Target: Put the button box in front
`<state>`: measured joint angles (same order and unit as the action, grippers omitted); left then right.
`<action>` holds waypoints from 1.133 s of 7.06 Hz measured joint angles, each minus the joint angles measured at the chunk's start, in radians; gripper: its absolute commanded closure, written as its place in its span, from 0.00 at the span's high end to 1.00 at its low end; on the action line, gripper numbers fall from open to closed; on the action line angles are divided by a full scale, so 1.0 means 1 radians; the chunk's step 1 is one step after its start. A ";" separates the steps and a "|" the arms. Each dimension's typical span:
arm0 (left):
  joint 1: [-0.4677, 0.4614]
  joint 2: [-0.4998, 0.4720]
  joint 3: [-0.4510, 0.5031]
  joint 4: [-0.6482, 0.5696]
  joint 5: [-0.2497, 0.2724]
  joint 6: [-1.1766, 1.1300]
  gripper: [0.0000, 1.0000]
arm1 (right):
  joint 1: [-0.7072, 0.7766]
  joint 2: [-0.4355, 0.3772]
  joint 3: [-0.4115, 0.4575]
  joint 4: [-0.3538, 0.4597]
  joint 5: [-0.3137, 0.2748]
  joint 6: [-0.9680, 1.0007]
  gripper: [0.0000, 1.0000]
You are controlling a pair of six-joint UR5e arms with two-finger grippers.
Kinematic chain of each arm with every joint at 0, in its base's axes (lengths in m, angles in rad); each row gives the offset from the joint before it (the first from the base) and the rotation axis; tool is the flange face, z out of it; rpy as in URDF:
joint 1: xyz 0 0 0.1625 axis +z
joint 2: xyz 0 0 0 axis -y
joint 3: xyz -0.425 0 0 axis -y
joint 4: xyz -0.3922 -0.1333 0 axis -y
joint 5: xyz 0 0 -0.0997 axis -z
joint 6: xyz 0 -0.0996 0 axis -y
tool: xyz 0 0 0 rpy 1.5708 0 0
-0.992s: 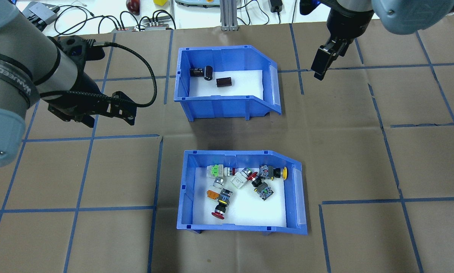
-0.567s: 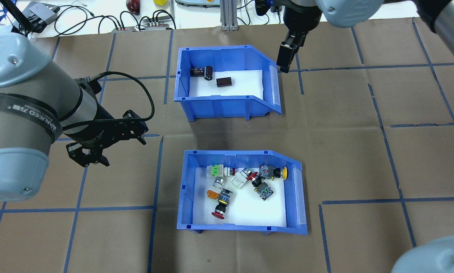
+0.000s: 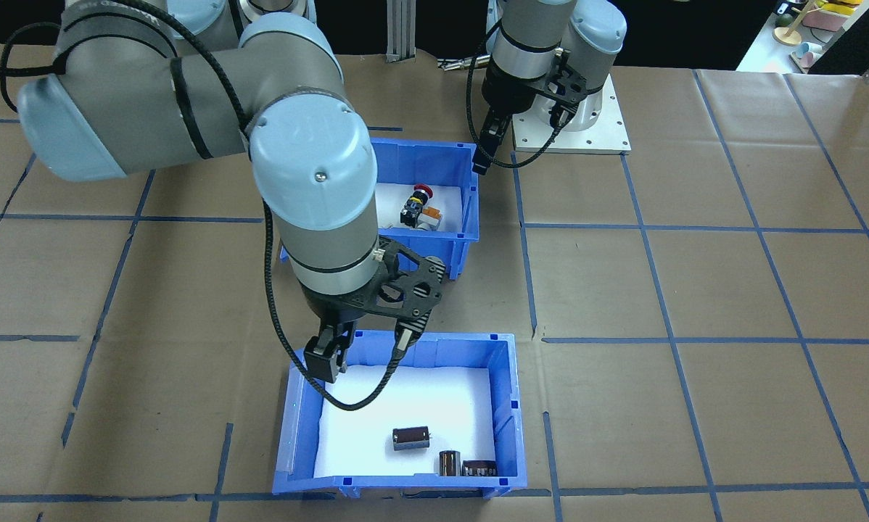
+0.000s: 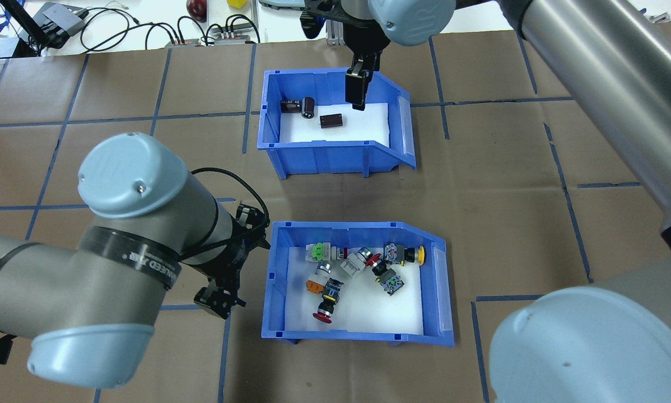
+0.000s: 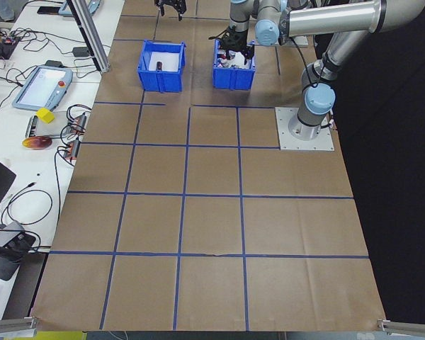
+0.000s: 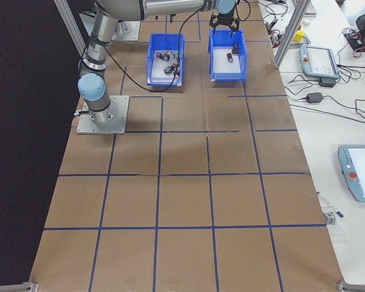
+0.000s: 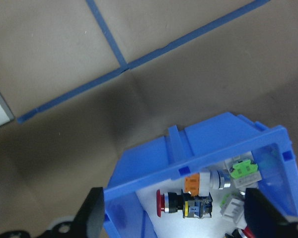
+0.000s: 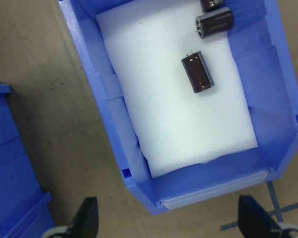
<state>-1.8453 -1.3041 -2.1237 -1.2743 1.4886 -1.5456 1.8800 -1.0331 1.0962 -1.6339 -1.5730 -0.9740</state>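
Note:
The button box [image 4: 274, 291], a blue bin with a white liner and several coloured push-buttons, sits at the near middle of the table. It also shows partly behind the right arm in the front view [image 3: 467, 210]. My left gripper [image 4: 236, 264] is high above the table, beside the box's left wall. In the left wrist view it [image 7: 174, 223] is open, its fingers [image 7: 93, 218] spread either side of the box's blue wall [image 7: 198, 158]. My right gripper [image 4: 358, 89] hangs open over the other blue bin [image 4: 335, 154], the one with dark cylinders, with nothing held between its fingers [image 8: 87, 220].
The cylinder bin [image 3: 293, 435] stands beyond the button box, with a brown-paper gap between them. Cables and devices [image 4: 61, 19] lie past the table's far edge. The arm's base plate [image 3: 587, 134] sits at the robot's side.
My left arm has swung down and right to the button box's left wall. My right arm has moved left from beside the cylinder bin to above it. Neither bin has moved.

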 measured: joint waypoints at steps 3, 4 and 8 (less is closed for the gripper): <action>-0.201 0.017 -0.087 0.109 0.002 -0.396 0.99 | 0.081 0.069 -0.001 -0.018 -0.005 -0.091 1.00; -0.245 0.012 -0.123 0.163 0.003 -0.467 0.99 | 0.104 0.091 0.004 -0.044 -0.005 -0.093 1.00; -0.332 -0.088 -0.188 0.391 0.015 -0.557 0.96 | 0.137 0.158 0.045 -0.132 -0.008 -0.086 0.87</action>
<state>-2.1773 -1.3917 -2.3114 -0.8833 1.5032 -2.1027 2.0168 -0.8755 1.1413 -1.7654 -1.5807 -1.0602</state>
